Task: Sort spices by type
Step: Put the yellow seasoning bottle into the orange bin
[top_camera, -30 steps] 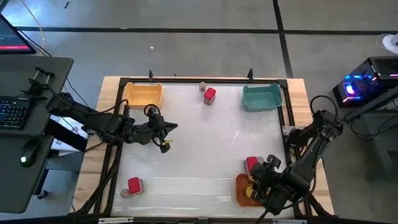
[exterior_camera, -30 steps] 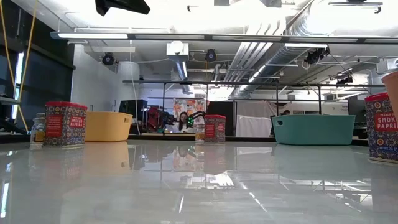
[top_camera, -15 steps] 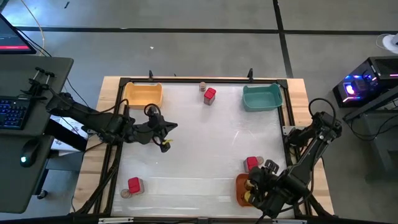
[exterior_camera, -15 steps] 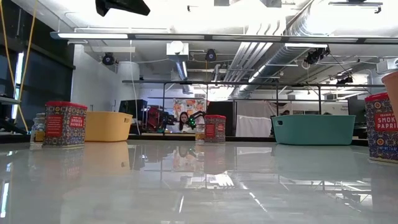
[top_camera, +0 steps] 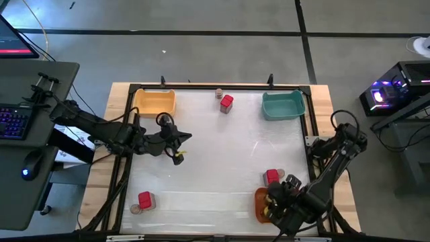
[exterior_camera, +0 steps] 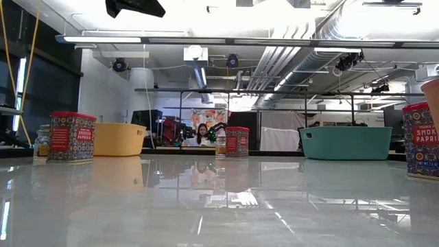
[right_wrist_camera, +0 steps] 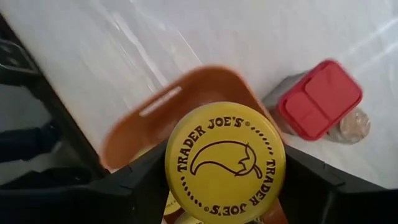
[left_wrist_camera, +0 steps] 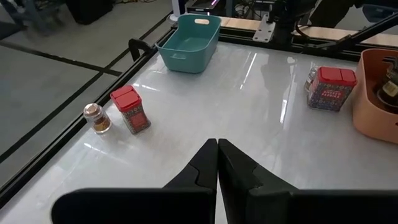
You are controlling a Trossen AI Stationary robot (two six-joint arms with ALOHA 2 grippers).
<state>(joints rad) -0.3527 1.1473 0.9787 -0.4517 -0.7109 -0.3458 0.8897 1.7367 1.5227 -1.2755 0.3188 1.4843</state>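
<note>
Hiding orange bin (right_wrist_camera: 186, 99): yellow-lidded jar (right_wrist_camera: 225, 157)

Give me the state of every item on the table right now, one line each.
Left gripper: shut, empty.
Right gripper: over orange bin, holding yellow-lidded jar.
Red tins: upright, lids on, outside bins.
Teal bin: empty.
Yellow bin: empty.

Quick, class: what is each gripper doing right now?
Left gripper: shut, holding nothing.
Right gripper: around the yellow-lidded jar, over the orange bin.
</note>
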